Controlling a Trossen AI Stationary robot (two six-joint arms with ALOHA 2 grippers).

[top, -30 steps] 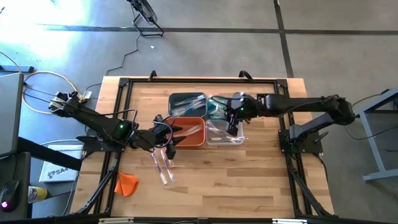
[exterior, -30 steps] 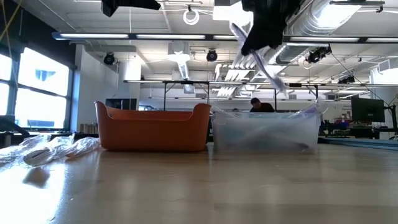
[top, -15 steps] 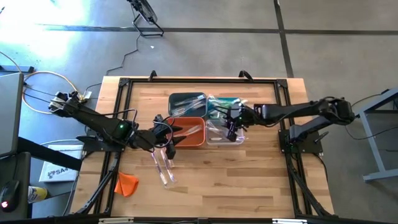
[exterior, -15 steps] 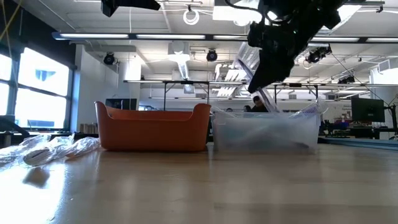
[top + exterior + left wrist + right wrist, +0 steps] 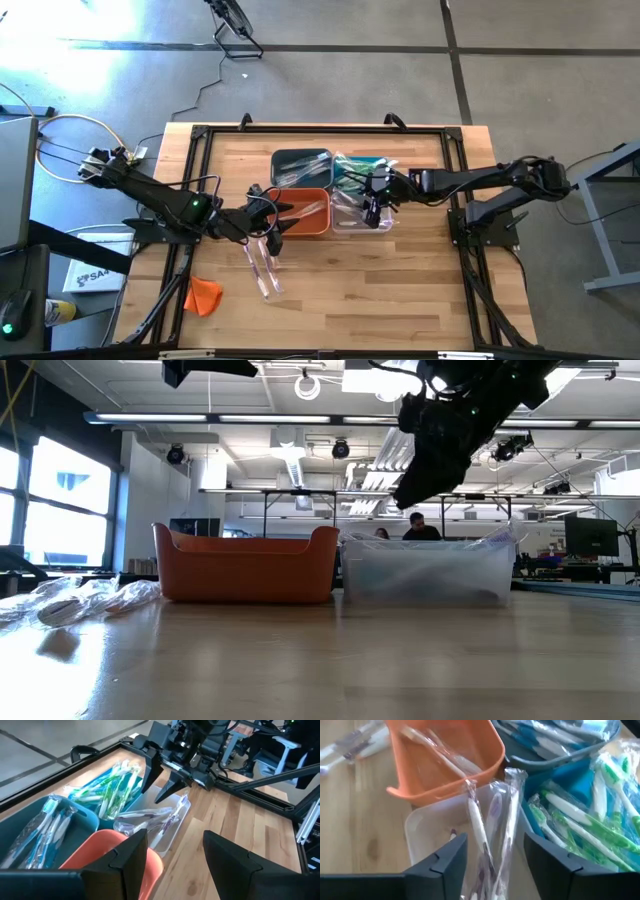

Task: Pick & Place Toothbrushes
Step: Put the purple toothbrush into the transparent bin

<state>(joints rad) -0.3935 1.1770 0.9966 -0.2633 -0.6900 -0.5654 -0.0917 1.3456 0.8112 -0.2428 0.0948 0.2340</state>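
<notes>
Above the clear bin [image 5: 357,213], the right hand [image 5: 374,197] hangs with fingers spread, empty. Thin wrapped toothbrushes [image 5: 487,827] in crinkly clear film, white-handled, lie in that bin; green ones [image 5: 107,792] fill the teal bin [image 5: 560,790]. More [image 5: 263,265] lie on the wooden desk [image 5: 400,290]. Left hand [image 5: 274,228], released, hovers beside the glossy orange bin [image 5: 308,212]; wrapper glare blurs details.

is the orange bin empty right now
No: in the right wrist view the orange rectangular plastic bin holds at least one clear-wrapped white toothbrush lying across its floor.
</notes>
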